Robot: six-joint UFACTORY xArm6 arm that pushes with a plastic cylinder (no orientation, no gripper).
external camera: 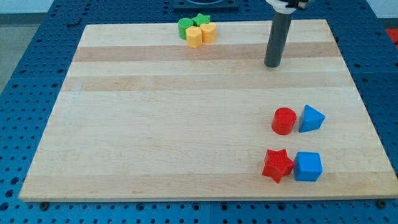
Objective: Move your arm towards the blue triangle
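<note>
Nearest to us, at the right of the tabletop (155, 143), a red star (277, 165) and a blue cube (308, 166) sit just beside each other, the cube on the right.

A little farther, a red cylinder (284, 121) stands on the left of the blue triangle (311, 119); the two are close, and whether they touch we cannot quite tell from this angle. So the triangle lies at the right side of the tabletop, in the near half, just beyond the cube.

Farther still, our tip (272, 65) rests on the wood, well apart from the triangle, beyond it and somewhat to its left. Nothing stands between them except bare wood, though the red cylinder sits close to a straight path. Our end effector is a plain dark rod with no jaws, so there is nothing to spread or press together; it touches no block.

At the far edge, left of the rod, a cluster of two green blocks (193, 23) and two yellow blocks (201, 35) is packed together.

We judge the triangle to be a small, light, rigid block that would slide easily on smooth wood and turn if nudged off-centre. It cannot be grasped, only pushed; its far flat face is the fair place to meet it, approaching from the right of the cylinder.
</note>
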